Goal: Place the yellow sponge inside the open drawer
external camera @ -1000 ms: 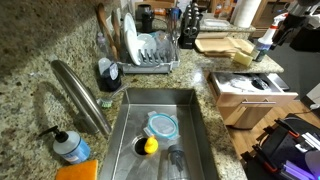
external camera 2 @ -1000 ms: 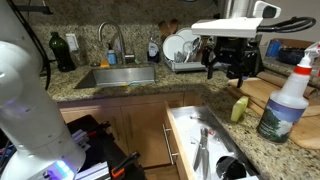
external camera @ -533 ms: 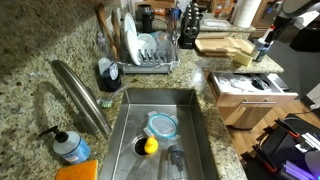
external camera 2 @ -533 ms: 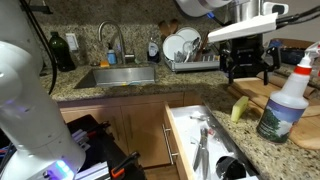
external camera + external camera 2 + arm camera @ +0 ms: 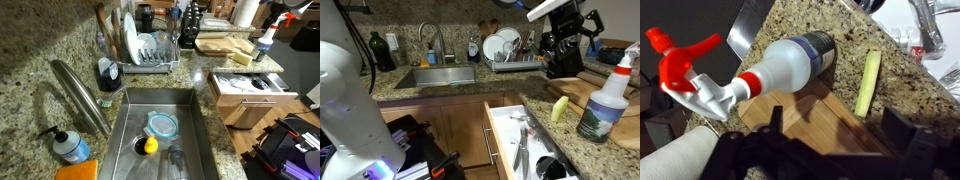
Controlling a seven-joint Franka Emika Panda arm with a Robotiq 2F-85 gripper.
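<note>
The yellow sponge [image 5: 869,83] stands on edge on the granite counter, beside a wooden cutting board [image 5: 810,125]. It shows in both exterior views [image 5: 243,57] [image 5: 559,108]. The open drawer [image 5: 496,128] is just below the sponge, at the counter's front, and holds utensils; it also shows from above [image 5: 222,86]. My gripper [image 5: 563,62] hangs high above the counter, behind and above the sponge. In the wrist view its jaws [image 5: 820,150] are spread wide over the cutting board with nothing between them.
A spray bottle with a red trigger [image 5: 608,95] [image 5: 770,70] stands on the counter near the sponge. A dish rack with plates [image 5: 505,50] and the sink [image 5: 160,130] lie further along the counter. A soap bottle [image 5: 70,147] stands by the faucet.
My gripper has risen and moved back, from well above the counter near the sponge to a little higher above it. The sponge and drawer have not moved.
</note>
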